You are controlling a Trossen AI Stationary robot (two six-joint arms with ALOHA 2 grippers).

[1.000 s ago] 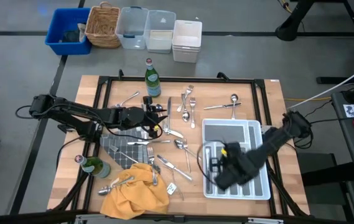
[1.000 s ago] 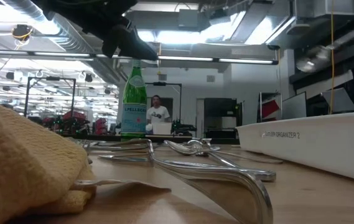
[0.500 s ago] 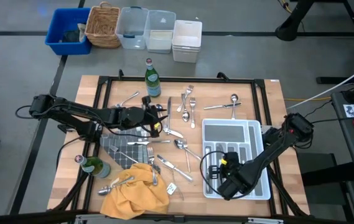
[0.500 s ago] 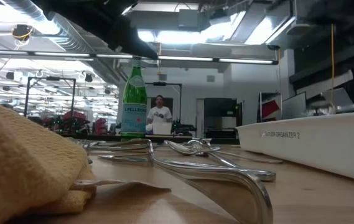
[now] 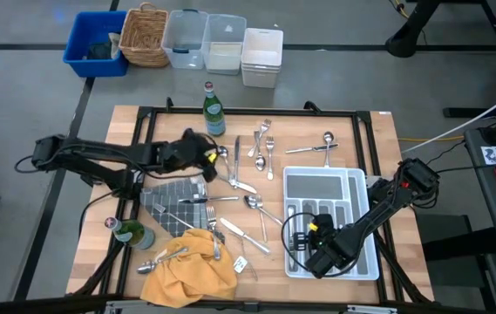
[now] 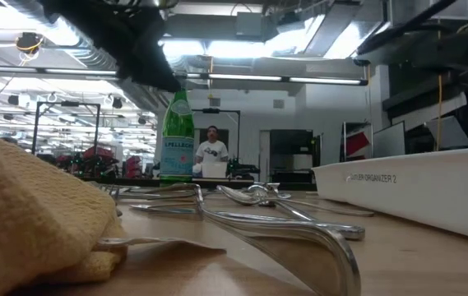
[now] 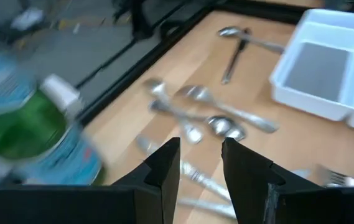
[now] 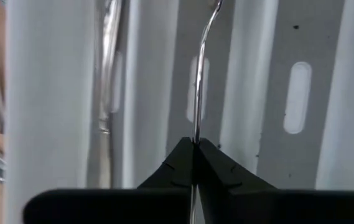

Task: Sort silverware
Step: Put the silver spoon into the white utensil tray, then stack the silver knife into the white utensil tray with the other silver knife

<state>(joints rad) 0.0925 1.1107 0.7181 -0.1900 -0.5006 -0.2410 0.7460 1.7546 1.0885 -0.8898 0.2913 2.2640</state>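
While the right end effector (image 8: pixel 195 148) hangs low over the white tray (image 5: pixel 365 187), its fingers are pinched together on a thin utensil handle (image 8: pixel 200 74) that runs along one of the tray's long slots — whether fork, knife or spoon cannot be told. The left end effector (image 7: pixel 200 163) hovers above the wooden surface (image 5: pixel 378 148) just beside the green bottle (image 5: pixel 214 112), fingers slightly apart and empty. Most silverware (image 5: pixel 252 208) lies scattered mid-surface, between bottle, tray and yellow cloth (image 5: pixel 188 266).

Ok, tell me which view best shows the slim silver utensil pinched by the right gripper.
The right wrist view: the slim silver utensil runs edge-on from the shut right gripper over the white divided plastic tray. The high view shows only the arm over that tray; the low and left wrist views miss it.
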